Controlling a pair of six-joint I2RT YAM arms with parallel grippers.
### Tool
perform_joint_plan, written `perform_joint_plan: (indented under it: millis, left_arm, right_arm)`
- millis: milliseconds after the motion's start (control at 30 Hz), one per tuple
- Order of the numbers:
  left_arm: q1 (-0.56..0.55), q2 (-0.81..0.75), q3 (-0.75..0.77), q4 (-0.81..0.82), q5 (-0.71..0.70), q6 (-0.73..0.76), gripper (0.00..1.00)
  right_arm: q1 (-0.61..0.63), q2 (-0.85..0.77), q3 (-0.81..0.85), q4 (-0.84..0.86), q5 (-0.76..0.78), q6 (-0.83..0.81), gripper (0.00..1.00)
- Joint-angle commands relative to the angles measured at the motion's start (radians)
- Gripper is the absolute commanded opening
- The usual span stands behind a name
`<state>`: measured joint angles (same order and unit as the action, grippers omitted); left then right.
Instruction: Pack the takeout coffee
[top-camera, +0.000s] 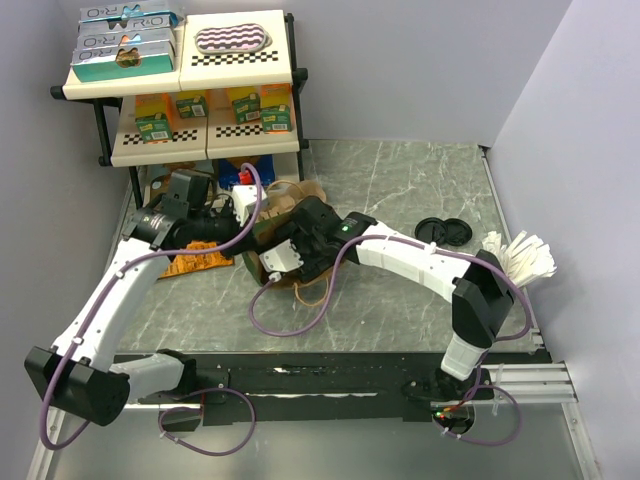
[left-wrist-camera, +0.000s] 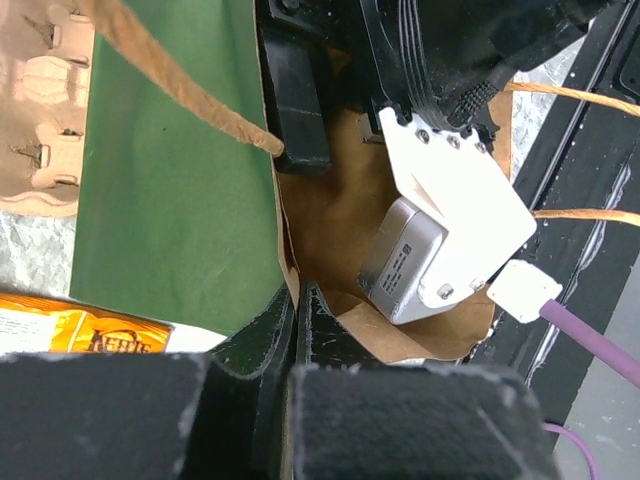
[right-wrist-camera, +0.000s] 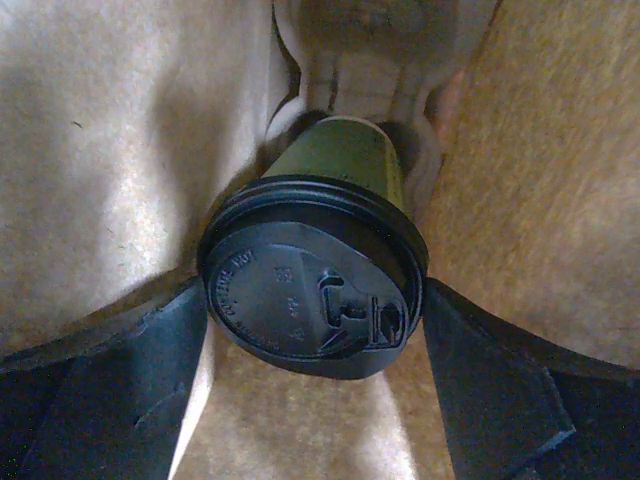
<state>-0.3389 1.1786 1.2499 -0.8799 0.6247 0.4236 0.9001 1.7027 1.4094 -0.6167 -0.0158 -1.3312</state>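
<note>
In the right wrist view the takeout coffee (right-wrist-camera: 340, 160), a green cup with a black lid (right-wrist-camera: 310, 290), stands deep inside a brown paper bag (right-wrist-camera: 110, 130). Its foot sits in a brown pulp carrier (right-wrist-camera: 370, 40). My right gripper (right-wrist-camera: 315, 330) straddles the lid, one finger (right-wrist-camera: 130, 370) pressed against each side of the rim. My left gripper (left-wrist-camera: 297, 300) is shut on the bag's brown rim (left-wrist-camera: 330, 230), beside the bag's green outer face (left-wrist-camera: 170, 180). From above, the bag (top-camera: 290, 200) and the right arm's wrist (top-camera: 300, 245) hide the cup.
Two loose black lids (top-camera: 443, 230) lie at the right, with a bunch of white sticks (top-camera: 520, 258) near the right wall. A stocked shelf (top-camera: 180, 90) stands at the back left. An orange packet (top-camera: 195, 260) lies under the left arm.
</note>
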Motion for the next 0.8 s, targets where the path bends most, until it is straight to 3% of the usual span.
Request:
perform_joint_plan:
  millis: [0, 767]
  left_arm:
    - [0.006, 0.016, 0.043, 0.009, 0.055, 0.026, 0.01]
    - [0.021, 0.039, 0.06, -0.002, 0.13, 0.052, 0.01]
  right_arm:
    - [-0.029, 0.026, 0.049, 0.028, 0.014, -0.029, 0.0]
    - [0.002, 0.078, 0.191, -0.115, 0.076, -0.003, 0.0]
